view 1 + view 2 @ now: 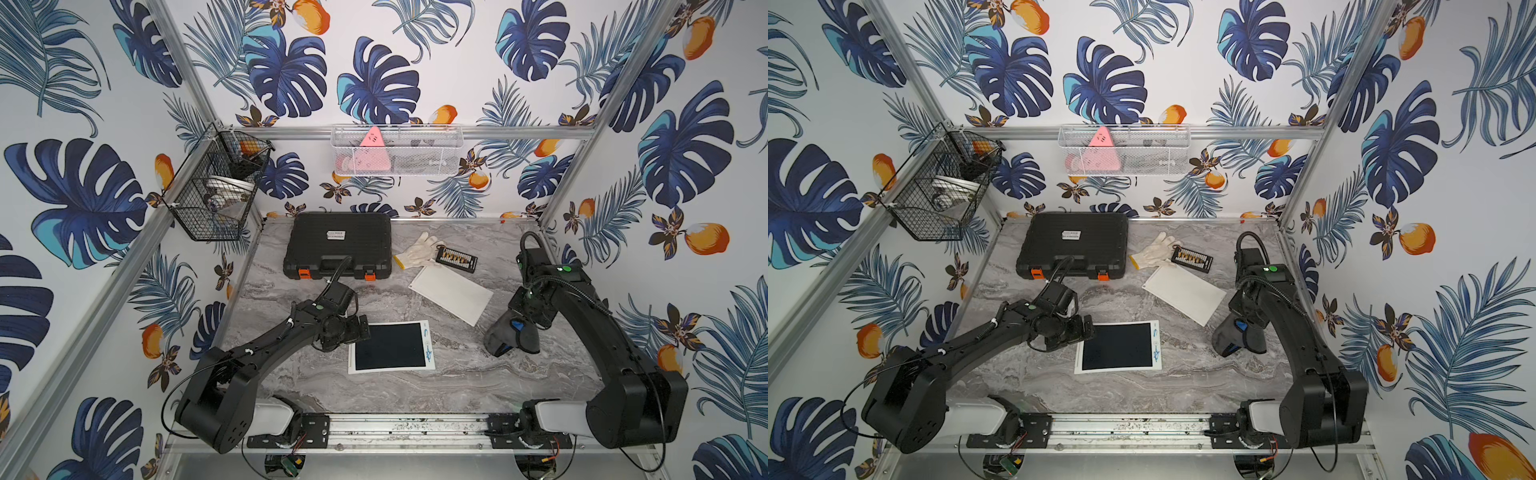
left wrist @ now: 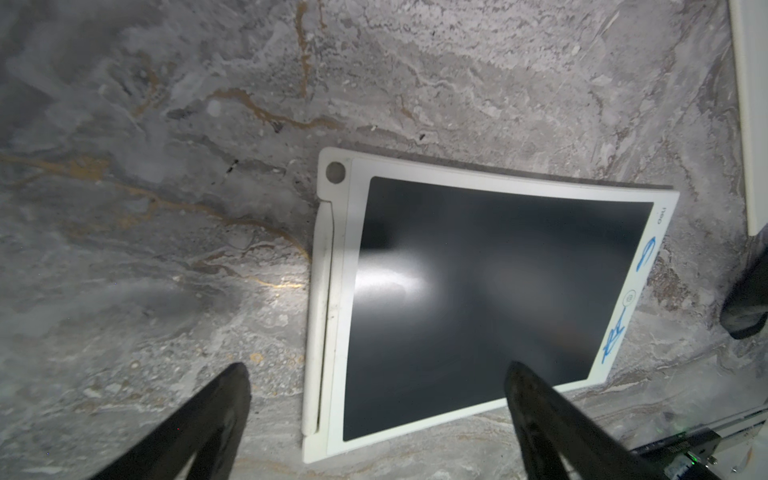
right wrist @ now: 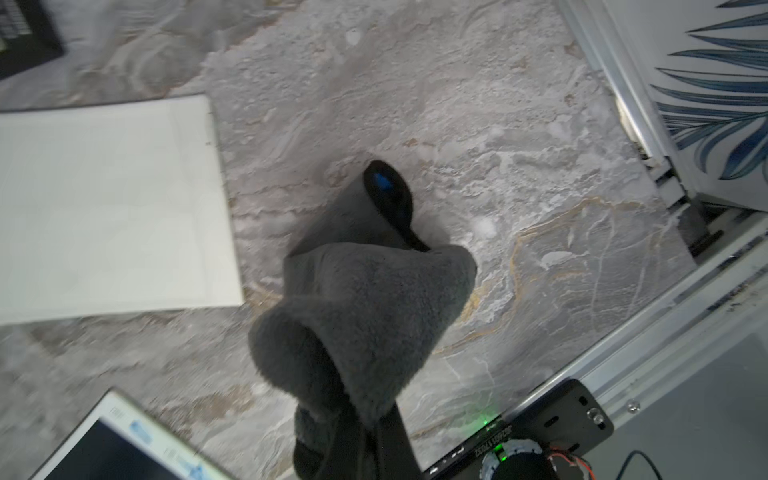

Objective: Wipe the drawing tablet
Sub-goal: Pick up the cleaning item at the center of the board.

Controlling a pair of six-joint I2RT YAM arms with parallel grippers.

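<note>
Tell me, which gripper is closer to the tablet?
Left. The left gripper hangs open over one edge of the tablet. The right gripper, shut on a grey cloth, is off to the tablet's opposite side, clearly apart from it.

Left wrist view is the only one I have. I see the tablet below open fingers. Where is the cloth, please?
Observer: The right gripper is shut on the cloth, to the right of the tablet.
Operator: Does the cloth touch the tablet?
Observer: No, bare table lies between them.
Operator: What is at the far edge of the table?
Observer: A black case, and a glove to its right.
</note>
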